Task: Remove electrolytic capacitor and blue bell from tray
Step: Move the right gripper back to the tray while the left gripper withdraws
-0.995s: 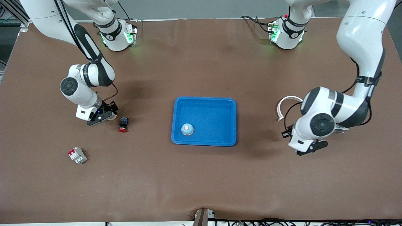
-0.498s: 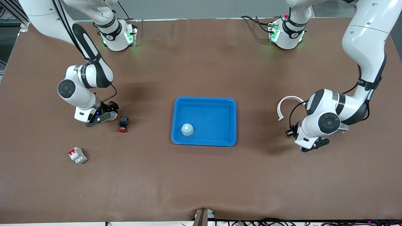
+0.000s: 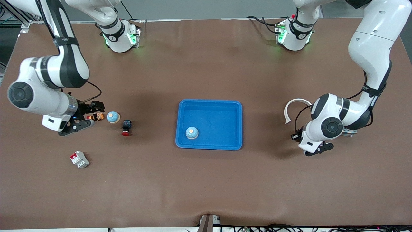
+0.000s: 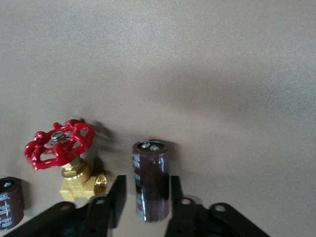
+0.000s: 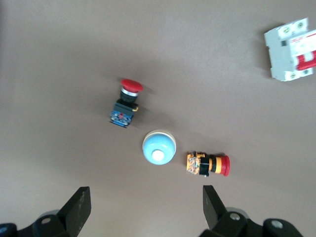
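A pale blue bell (image 3: 113, 117) (image 5: 159, 147) stands on the brown table toward the right arm's end, apart from the blue tray (image 3: 209, 102). My right gripper (image 3: 84, 116) (image 5: 146, 200) hangs open above the table beside that bell and holds nothing. A dark brown capacitor (image 4: 150, 180) lies on its side on the table between the fingers of my left gripper (image 4: 146, 185). The jaws are parted, with a clear gap on one side. In the front view the left arm's wrist (image 3: 322, 132) hides the capacitor.
Another bell (image 3: 191, 132) sits in the tray. By the first bell lie a red-capped push button (image 3: 126, 127) and an orange-and-red button (image 3: 96, 116); a white breaker (image 3: 79, 159) is nearer the camera. A red-handled brass valve (image 4: 61, 153), another capacitor (image 4: 7, 202) and a white ring (image 3: 294, 108) are near the left gripper.
My right gripper has lifted and pulled back toward the right arm's end, leaving the bell on the table. The left arm's hand has come down and is now low.
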You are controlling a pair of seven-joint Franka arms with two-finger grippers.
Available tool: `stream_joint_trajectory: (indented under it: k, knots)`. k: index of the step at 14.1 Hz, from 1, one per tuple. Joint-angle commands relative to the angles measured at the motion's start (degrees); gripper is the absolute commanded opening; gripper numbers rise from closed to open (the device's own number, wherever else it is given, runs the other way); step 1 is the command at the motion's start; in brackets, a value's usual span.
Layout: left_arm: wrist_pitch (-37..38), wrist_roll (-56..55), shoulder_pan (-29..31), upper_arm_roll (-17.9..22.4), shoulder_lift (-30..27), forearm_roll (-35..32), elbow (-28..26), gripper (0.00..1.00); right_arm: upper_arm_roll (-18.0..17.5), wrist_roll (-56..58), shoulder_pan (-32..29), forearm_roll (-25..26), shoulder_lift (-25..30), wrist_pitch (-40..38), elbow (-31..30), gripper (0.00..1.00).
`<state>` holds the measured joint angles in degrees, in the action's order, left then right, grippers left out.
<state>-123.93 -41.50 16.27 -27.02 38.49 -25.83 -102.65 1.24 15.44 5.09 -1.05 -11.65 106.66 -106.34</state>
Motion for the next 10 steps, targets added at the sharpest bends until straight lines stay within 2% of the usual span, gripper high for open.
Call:
stream_joint_trajectory:
  k: [1,5,10]
  knots:
    - [-0.3,-0.6,0.0,-0.2,-0.2,-1.3,0.7,1.0,-0.3,-10.5,3.8,-0.3,-1.7,-6.3,8.1,1.0]
    - [3.4,-0.2,-0.5,-0.7,-2.4,-1.0,4.1,1.0,-0.3,-29.5,12.1,-3.2,-1.8,-7.5,12.9,1.0]
    - [11.9,-0.2,0.0,-5.5,-3.5,-0.6,11.2,1.0,-0.2,-46.3,20.6,-3.9,-5.5,-4.1,17.2,1.0]
